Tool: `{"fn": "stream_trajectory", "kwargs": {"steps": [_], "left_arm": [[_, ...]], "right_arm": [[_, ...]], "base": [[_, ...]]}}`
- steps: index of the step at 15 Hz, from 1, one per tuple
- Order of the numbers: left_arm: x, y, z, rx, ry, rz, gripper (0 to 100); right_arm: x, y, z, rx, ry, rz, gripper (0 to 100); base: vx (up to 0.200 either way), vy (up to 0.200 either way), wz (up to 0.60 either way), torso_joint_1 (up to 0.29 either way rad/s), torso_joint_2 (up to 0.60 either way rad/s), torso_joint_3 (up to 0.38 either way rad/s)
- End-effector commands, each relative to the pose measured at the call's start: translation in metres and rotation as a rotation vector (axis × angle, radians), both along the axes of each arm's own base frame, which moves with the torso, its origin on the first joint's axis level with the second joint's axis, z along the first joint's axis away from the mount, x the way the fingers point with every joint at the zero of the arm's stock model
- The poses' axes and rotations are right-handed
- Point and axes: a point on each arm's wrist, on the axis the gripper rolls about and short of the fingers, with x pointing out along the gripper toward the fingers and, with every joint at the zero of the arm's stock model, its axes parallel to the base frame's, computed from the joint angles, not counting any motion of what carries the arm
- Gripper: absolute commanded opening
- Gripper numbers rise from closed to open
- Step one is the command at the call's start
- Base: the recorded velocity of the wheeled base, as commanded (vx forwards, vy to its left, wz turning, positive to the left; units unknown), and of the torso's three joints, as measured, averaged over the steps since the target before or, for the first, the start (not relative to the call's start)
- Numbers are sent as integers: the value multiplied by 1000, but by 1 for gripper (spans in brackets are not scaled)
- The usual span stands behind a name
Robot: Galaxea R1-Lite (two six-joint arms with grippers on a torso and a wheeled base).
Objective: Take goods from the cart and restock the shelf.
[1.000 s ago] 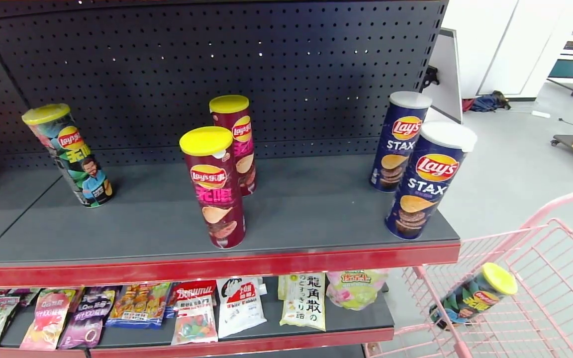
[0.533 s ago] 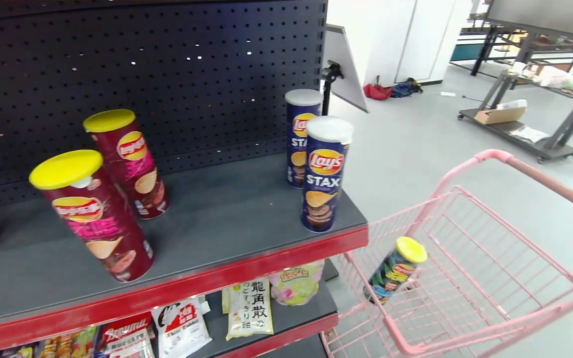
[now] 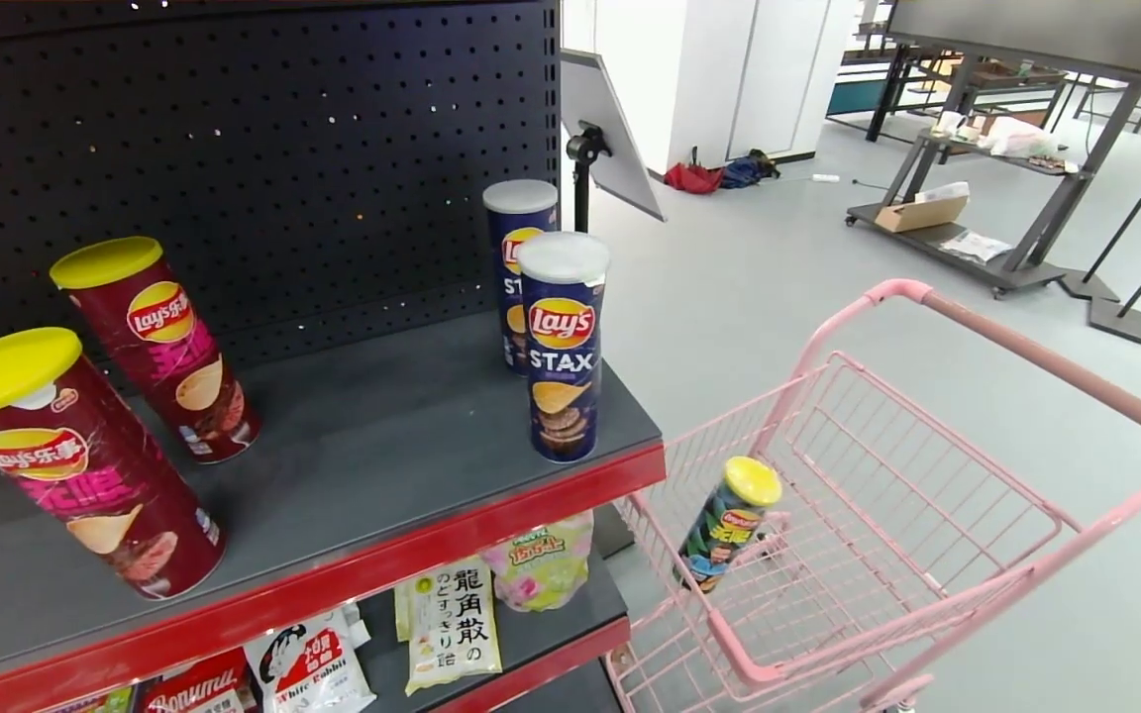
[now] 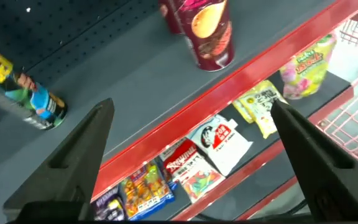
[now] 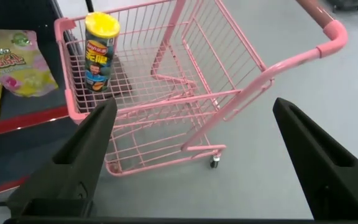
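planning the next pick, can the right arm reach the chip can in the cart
Probably yes. The right gripper is open, looking down into the open-topped cart, and nothing lies over the chip can. It leans in the corner by the shelf, so the wire walls may crowd the grasp.

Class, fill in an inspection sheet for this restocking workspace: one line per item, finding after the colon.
Surface: grey shelf, red front edge.
Job's things: yellow-lidded can standing in the pink cart; two maroon cans and two blue cans upright on the shelf.
Clutter: snack bags on the lower shelf.
End effectors: left end effector open, facing the shelf; right end effector open, facing the cart.
Cables: one on the floor by the white cabinets, black cable below the lower shelf.
Surroundings: grey floor; cardboard box on a wheeled rack.
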Motion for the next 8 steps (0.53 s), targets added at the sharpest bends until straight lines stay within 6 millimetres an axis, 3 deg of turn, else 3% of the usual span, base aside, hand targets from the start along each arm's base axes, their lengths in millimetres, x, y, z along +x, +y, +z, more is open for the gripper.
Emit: {"fn": "stream_trajectory", "kwargs": {"steps": [1,8], "left_arm": [[-3,1,-1,13,-21,-21,100],[-12,4,-13,9,-61,-54,100]], "right_arm": [[0,0,-1,-3,0,-4,100],[-3,0,-10,-10,3,4,100]], "base": [[0,0,0,0,0,0],[0,0,0,-131,312,189]]}}
